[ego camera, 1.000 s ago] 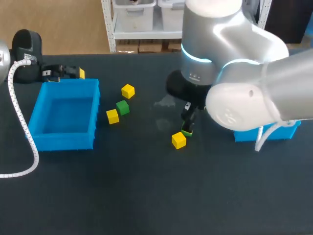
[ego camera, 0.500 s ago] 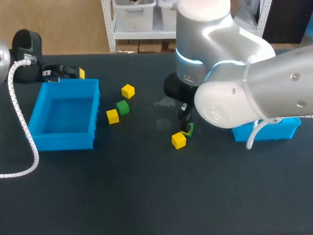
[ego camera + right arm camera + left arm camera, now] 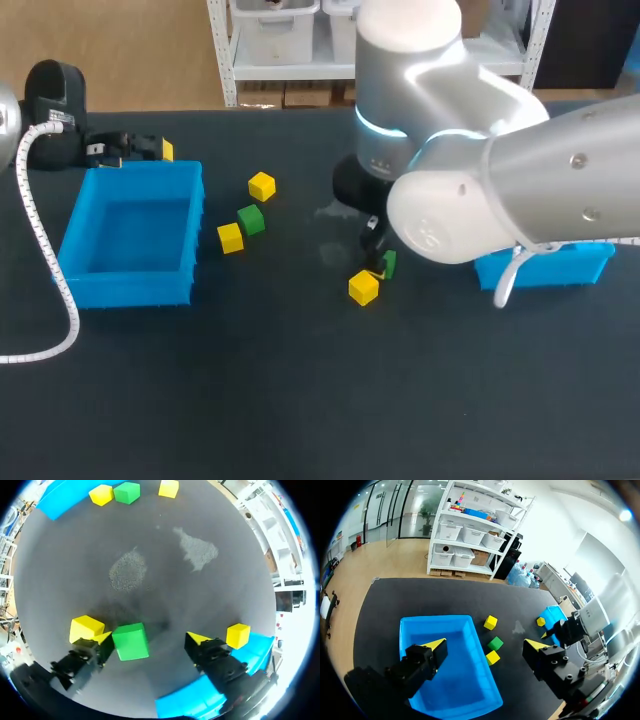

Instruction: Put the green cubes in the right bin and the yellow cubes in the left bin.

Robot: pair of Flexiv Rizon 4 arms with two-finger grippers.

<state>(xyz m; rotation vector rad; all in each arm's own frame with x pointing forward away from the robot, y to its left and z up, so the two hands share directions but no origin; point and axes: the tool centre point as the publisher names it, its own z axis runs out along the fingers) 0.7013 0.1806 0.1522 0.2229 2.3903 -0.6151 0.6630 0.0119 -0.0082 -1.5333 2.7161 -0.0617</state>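
At table centre: green cube (image 3: 130,641) between the fingers of the right gripper (image 3: 148,639), not yet gripped.
Fingers spread; cube sits against one, gap at the other. Right bin (image 3: 545,268) at cube's 3 o'clock; right arm nearer.

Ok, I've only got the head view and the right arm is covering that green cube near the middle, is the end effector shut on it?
Observer: No. The right end effector is open. The green cube sits between its fingers, against one fingertip and clear of the other.
Operator: Any cubes I can't see at all?
Observer: One yellow cube, right at the right bin. I cannot tell whether it is inside or just beside it.
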